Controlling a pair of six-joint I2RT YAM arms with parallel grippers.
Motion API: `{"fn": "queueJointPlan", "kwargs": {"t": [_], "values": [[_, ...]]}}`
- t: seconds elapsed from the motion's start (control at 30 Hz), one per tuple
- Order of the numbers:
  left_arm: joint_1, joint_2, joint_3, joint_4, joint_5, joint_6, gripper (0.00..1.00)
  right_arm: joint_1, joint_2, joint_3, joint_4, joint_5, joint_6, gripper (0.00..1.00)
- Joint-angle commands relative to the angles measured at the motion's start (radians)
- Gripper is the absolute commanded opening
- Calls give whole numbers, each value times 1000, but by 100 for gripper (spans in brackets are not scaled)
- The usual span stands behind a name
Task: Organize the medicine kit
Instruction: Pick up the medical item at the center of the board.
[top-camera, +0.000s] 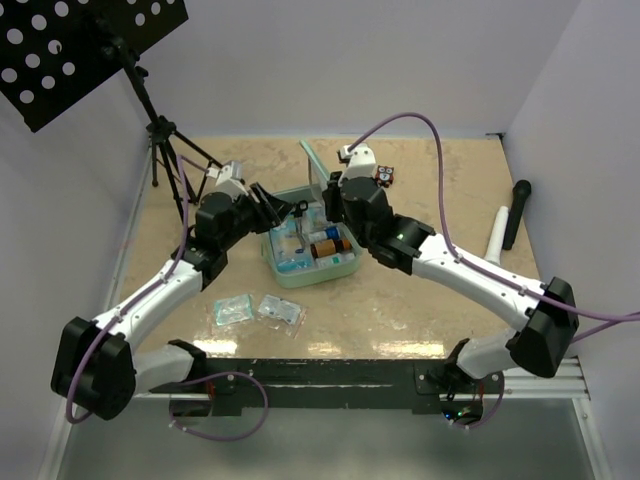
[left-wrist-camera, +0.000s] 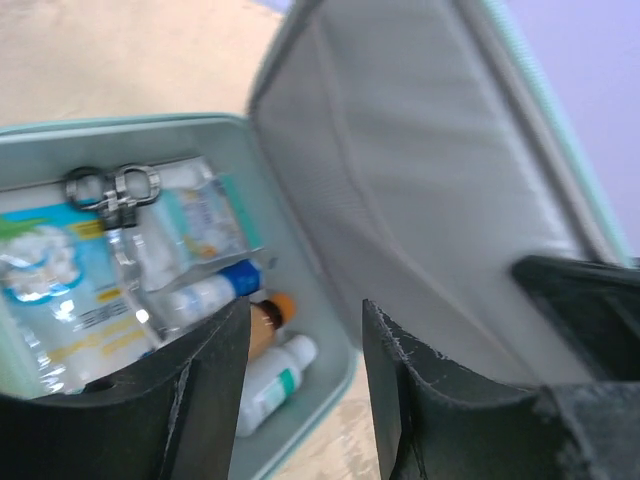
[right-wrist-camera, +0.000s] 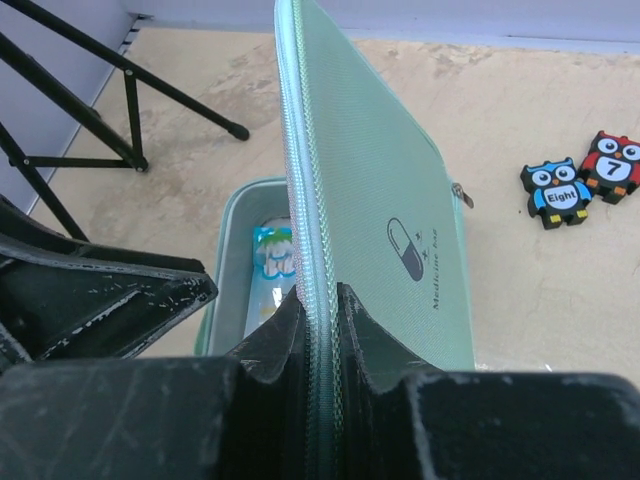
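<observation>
The mint-green medicine kit (top-camera: 283, 268) lies open mid-table with its lid (top-camera: 316, 164) standing upright. My right gripper (right-wrist-camera: 320, 300) is shut on the lid's zip edge (right-wrist-camera: 300, 150); a pill mark (right-wrist-camera: 405, 248) shows on the lid's outside. My left gripper (left-wrist-camera: 305, 320) hangs open over the tray's left side with nothing between its fingers, facing the grey lining (left-wrist-camera: 420, 200). In the tray lie small scissors (left-wrist-camera: 110, 190), blue-and-white packets (left-wrist-camera: 60, 290), a blue-capped bottle (left-wrist-camera: 215, 290), an amber bottle (left-wrist-camera: 268, 318) and a white bottle (left-wrist-camera: 275, 375). In the top view both grippers, left (top-camera: 288, 210) and right (top-camera: 330, 195), meet above the kit.
Two clear packets (top-camera: 232, 310) (top-camera: 280, 312) lie on the table in front of the kit. Owl number blocks (right-wrist-camera: 560, 190) (right-wrist-camera: 612, 165) sit to the right of the lid. A black tripod (top-camera: 165, 150) stands at the back left. A white tube (top-camera: 497, 235) and a black stick (top-camera: 517, 212) lie at the right.
</observation>
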Motion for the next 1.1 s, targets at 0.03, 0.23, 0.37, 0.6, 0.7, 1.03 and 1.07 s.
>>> {"fn": "queueJointPlan", "kwargs": {"t": [0.03, 0.23, 0.37, 0.6, 0.7, 1.03, 1.07], "values": [[-22, 30, 22, 261, 105, -95, 54, 2, 42, 16, -27, 33, 69, 0], [-75, 111, 109, 204, 64, -49, 55, 5, 65, 39, -37, 16, 70, 0], [-81, 164, 133, 181, 34, -47, 56, 11, 72, 48, -37, 6, 78, 0], [-84, 248, 209, 118, -33, -41, 63, 20, 74, 49, -40, -1, 87, 0], [-91, 294, 255, 82, -58, -28, 64, 25, 69, 39, -33, -7, 92, 0], [-98, 349, 346, -270, -254, 0, 44, 29, 43, 29, -27, 18, 99, 0], [-98, 342, 335, -276, -265, 3, 44, 31, 42, 26, -27, 21, 99, 0]]}}
